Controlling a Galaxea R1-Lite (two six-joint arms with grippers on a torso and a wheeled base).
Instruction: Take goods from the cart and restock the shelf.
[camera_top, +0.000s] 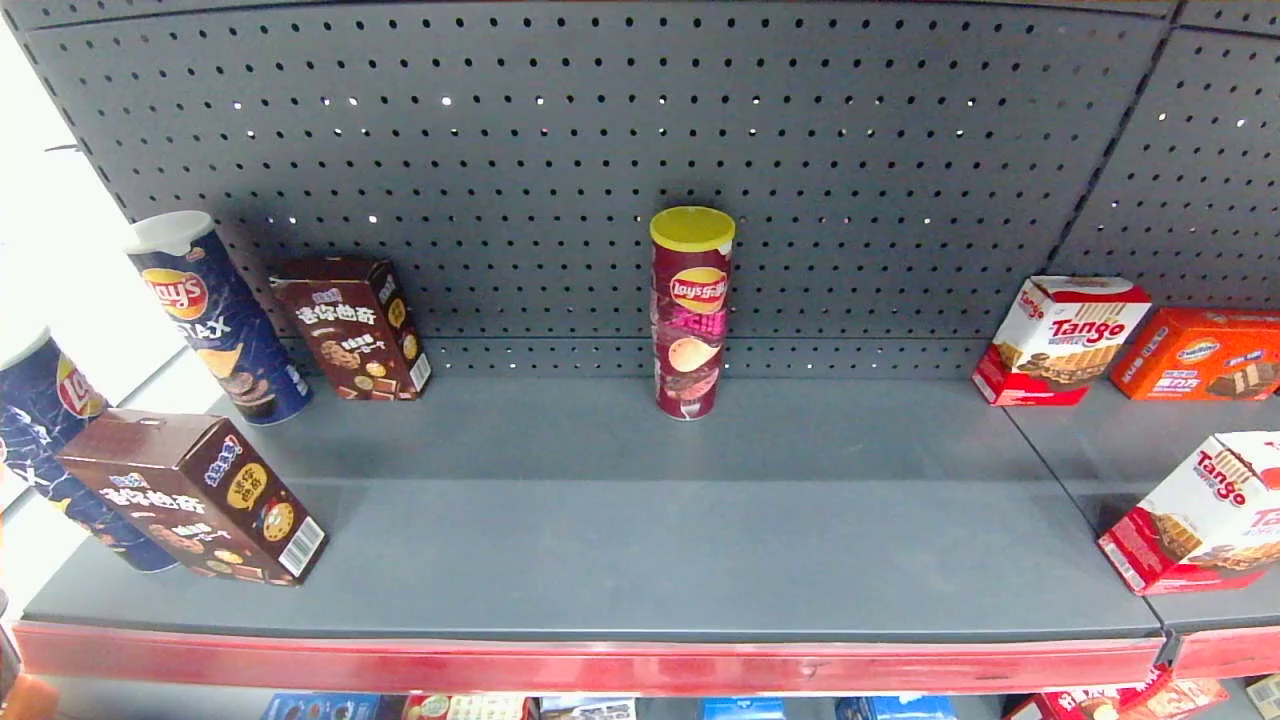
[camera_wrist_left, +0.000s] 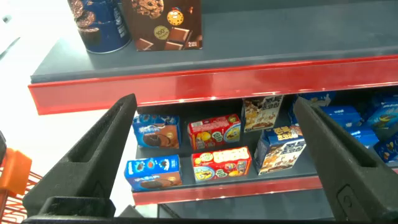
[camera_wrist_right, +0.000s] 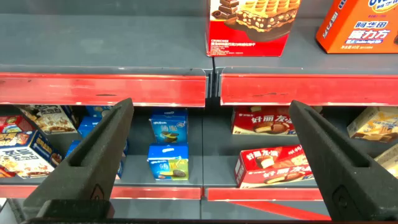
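Note:
A maroon chip can with a yellow lid (camera_top: 691, 312) stands upright at the back middle of the grey shelf (camera_top: 620, 540). Blue chip cans (camera_top: 215, 315) and brown cookie boxes (camera_top: 352, 328) stand at the shelf's left end. My left gripper (camera_wrist_left: 214, 112) is open and holds nothing; it sits below and in front of the shelf's red front edge (camera_wrist_left: 211, 84). My right gripper (camera_wrist_right: 208, 115) is open too, with nothing between its fingers, facing the red edge (camera_wrist_right: 102, 90) near the seam between two shelf sections.
Red-and-white wafer boxes (camera_top: 1062, 340) and an orange box (camera_top: 1200, 352) stand on the neighbouring shelf section at the right. Lower shelves carry several small snack boxes (camera_wrist_left: 214, 132) (camera_wrist_right: 168, 152). An orange cart part (camera_wrist_left: 12, 177) shows in the left wrist view. The shelf's middle front has free room.

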